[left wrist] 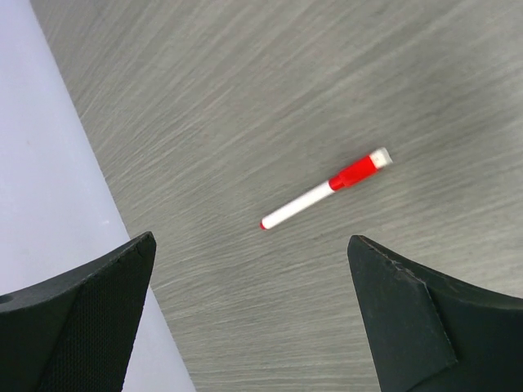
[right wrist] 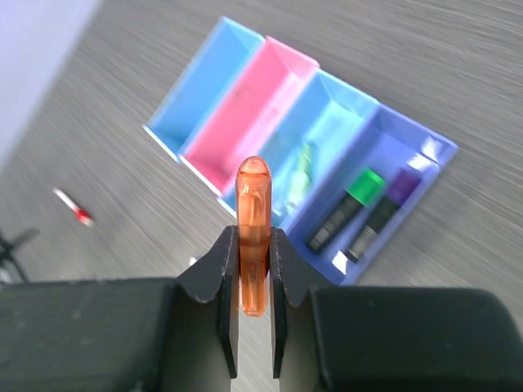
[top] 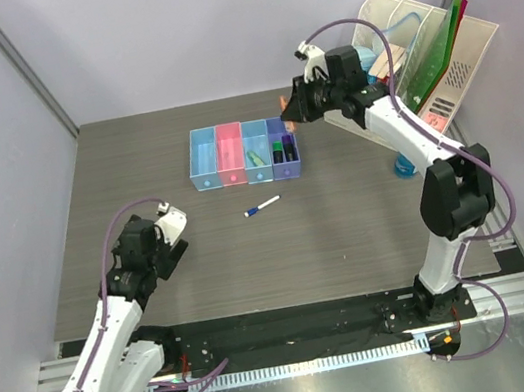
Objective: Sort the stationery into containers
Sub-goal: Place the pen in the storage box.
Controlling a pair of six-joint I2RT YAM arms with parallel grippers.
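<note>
status: sort partly done. the right claw was clamped narrow on an orange highlighter, held above the table just off the far-right corner of the tray row, not yet over any compartment. the purple end tray already held a green-capped highlighter and a purple-capped highlighter, side by side. the light blue tray next to it held one pale green item; type too blurred to tell. the pink tray and far light blue tray showed nothing inside. left to do, by est.: the held highlighter, a blue-capped marker lying loose near the row's front, a red-capped marker lying flat below the left claw, and a blue roll partly hidden behind the right arm. the left claw was spread wide, holding nothing. clearances: white rack sat close behind the right arm, so room to back off looked tight. the side panel ran just beside the left claw. open table lay between the row and the arm bases.
</note>
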